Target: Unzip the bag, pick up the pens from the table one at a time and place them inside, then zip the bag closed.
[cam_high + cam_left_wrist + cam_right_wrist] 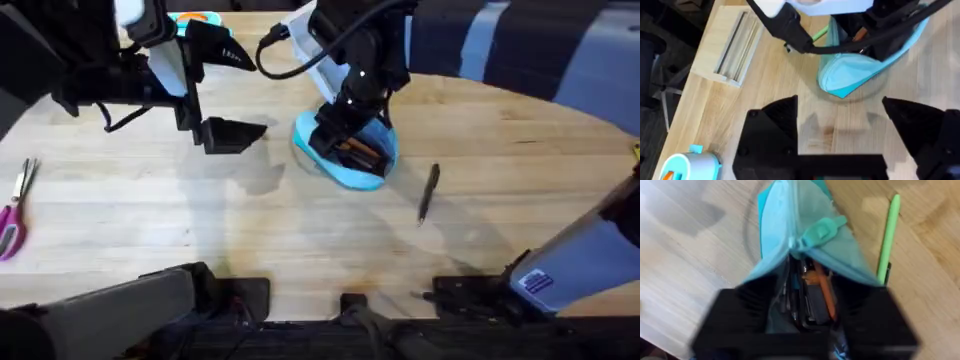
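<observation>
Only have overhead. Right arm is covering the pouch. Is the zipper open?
Observer: Partly. In the right wrist view the zipper pull sits partway along the bag. The bag is closed beyond the pull and gapes open on the camera's side, with an orange item and dark items inside.
Operator: Green pen in yet?
Observer: No. The green pen lies on the table beside the bag.
Operator: Left gripper holding anything?
Observer: No. In the left wrist view the left gripper is open, with bare wood between its fingers.
</observation>
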`<state>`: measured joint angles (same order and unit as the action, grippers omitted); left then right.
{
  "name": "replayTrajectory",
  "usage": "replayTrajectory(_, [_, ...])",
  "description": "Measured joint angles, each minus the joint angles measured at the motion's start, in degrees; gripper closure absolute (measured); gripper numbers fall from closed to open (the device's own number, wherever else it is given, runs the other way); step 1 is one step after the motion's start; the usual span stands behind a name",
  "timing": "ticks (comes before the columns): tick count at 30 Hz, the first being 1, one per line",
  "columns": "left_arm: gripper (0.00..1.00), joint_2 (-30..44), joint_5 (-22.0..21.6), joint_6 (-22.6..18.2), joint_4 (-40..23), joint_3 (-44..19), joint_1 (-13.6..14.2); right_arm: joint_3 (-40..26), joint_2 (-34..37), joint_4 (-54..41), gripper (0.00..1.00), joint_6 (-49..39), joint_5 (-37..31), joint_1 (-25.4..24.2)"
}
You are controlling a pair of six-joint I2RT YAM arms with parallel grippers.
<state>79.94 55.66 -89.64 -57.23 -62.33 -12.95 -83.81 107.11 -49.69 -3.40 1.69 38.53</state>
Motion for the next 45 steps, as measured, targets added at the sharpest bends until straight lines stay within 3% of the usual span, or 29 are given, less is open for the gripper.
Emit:
replayTrajectory(2, [0.007,0.0,0.0,0.0,0.0,0.0,0.0,0.0,0.0,0.0,0.083,0.0,0.0,0.1])
replayTrajectory(4, [0.007,0.0,0.0,0.0,0.0,0.0,0.0,0.0,0.0,0.0,0.01,0.0,0.0,0.1])
replayTrajectory(21, [0.008,0.0,0.0,0.0,0.1,0.0,0.0,0.0,-1.9,-2.1,0.005,1.9,-2.0,0.2])
replayTrajectory(32, [0.007,0.0,0.0,0.0,0.2,0.0,0.0,0.0,-20.1,-6.7,0.004,4.1,-3.8,-1.5])
replayTrajectory(38, [0.008,0.0,0.0,0.0,0.4,0.0,0.0,0.0,-29.4,-14.4,0.004,11.2,-8.3,-7.1])
replayTrajectory(45, [0.007,0.0,0.0,0.0,0.5,0.0,0.0,3.1,-35.3,-21.2,0.004,20.5,-15.2,-9.0])
